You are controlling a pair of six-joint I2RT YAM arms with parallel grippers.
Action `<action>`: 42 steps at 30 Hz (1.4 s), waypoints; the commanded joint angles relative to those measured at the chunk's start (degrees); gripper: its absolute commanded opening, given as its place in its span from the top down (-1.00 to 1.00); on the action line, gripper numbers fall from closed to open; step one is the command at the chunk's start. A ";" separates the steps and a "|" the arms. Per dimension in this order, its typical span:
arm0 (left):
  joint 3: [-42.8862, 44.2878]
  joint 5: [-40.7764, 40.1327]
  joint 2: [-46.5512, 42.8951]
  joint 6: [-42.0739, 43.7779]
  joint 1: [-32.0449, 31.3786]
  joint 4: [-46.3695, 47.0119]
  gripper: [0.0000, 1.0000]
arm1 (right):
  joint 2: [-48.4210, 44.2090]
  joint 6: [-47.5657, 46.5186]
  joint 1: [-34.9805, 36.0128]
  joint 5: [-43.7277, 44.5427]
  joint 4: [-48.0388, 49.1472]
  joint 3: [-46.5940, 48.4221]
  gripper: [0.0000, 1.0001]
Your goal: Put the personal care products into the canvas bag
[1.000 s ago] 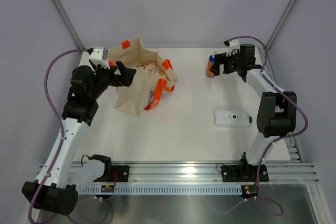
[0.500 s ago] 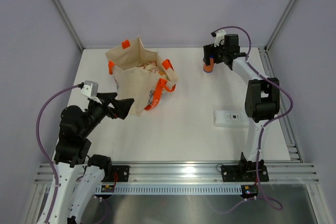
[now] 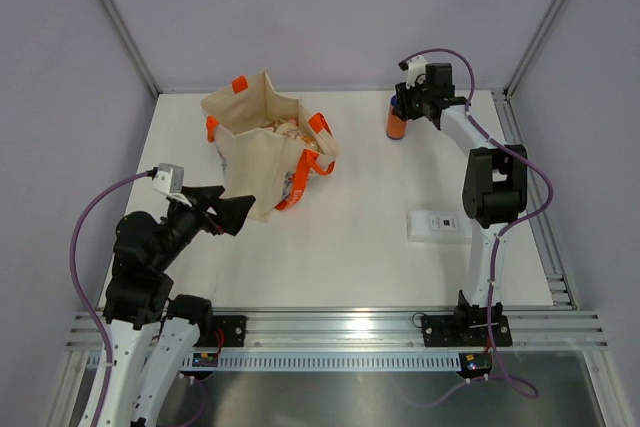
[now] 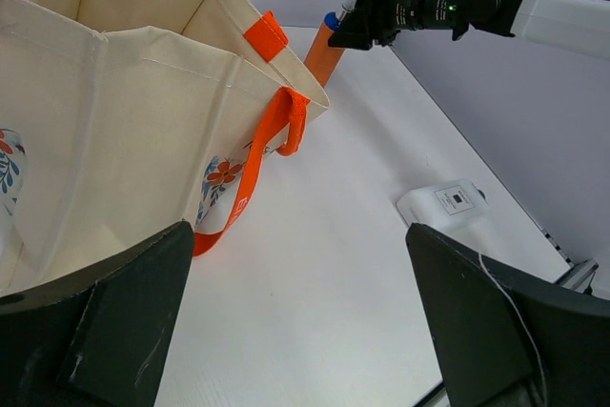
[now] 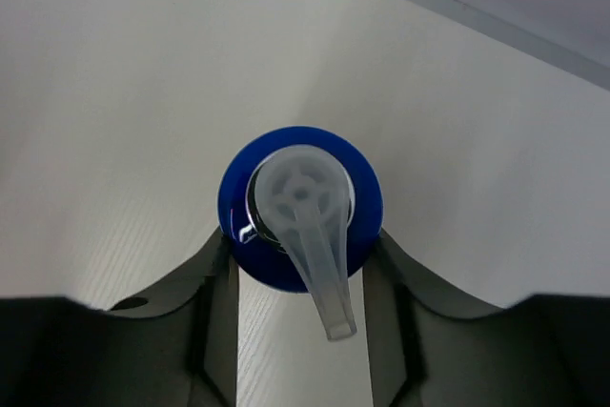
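**We have the orange bottle in our right pincer, far from the bag.**

Our right pincer [image 5: 300,247] is squeezed on both sides of the round orange plastic bottle with the blue pump top [image 3: 396,127], just under the top, so we think it is ready to lift. The bottle stands up at the far right of the white surface [image 3: 350,187]. The beige cloth bag with orange handles [image 3: 260,147] sits open at the far left, well apart. Its walls are taller than the bottle, and a floppy handle hangs on the near right side. Our left pincer [image 4: 297,231] is spread wide and holds nothing, just near the bag. The flat white bottle with a black cap [image 3: 437,224] lies at the near right.
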 commanded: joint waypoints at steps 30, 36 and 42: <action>-2.98 3.16 -5.87 -0.66 0.06 -1.84 -0.98 | 7.03 -7.56 4.42 6.54 -38.52 26.67 -0.99; -5.36 3.42 -5.08 -1.45 0.06 0.27 -0.98 | 14.85 -11.60 4.77 8.14 -43.15 31.59 -0.99; -5.97 4.56 -2.27 -2.15 0.06 3.08 -0.98 | 22.23 -12.49 5.56 7.34 -46.33 37.04 -0.94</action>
